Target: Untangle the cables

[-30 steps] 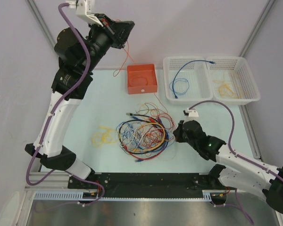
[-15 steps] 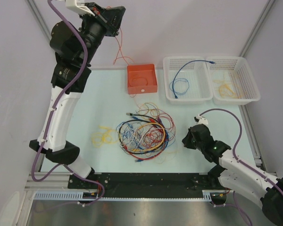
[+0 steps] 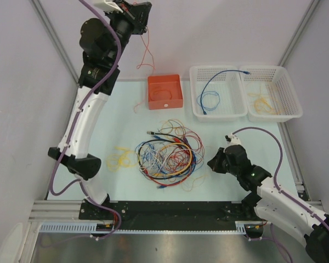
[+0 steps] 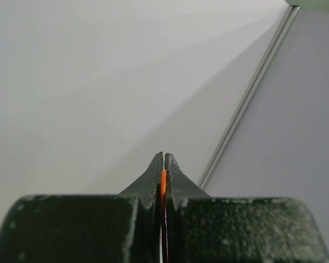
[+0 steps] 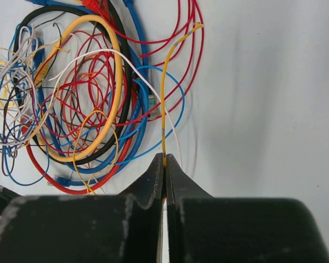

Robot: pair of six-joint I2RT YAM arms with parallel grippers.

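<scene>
The cables (image 3: 167, 156) lie as a tangle of red, blue, yellow, black and white loops in the middle of the table, also seen in the right wrist view as cables (image 5: 82, 93). My left gripper (image 3: 140, 13) is raised high at the back, shut on a thin orange wire (image 3: 148, 53) that hangs down toward the table. That orange wire (image 4: 163, 178) shows pinched inside the left gripper (image 4: 164, 156). My right gripper (image 3: 211, 163) sits low, right of the tangle. This right gripper (image 5: 164, 158) is shut on a thin yellow wire (image 5: 164, 109) leading into the tangle.
An orange box (image 3: 165, 91) stands behind the tangle. Two white baskets sit at the back right: the left basket (image 3: 200, 112) holds a blue cable (image 3: 208, 98), the right basket (image 3: 290, 109) a yellow one (image 3: 260, 101). A loose yellow wire bundle (image 3: 119, 158) lies left of the tangle.
My left gripper has moved farther back with the orange wire, lifting more of it off the table. The right gripper has drawn back toward the near right, still pinching the yellow wire.
</scene>
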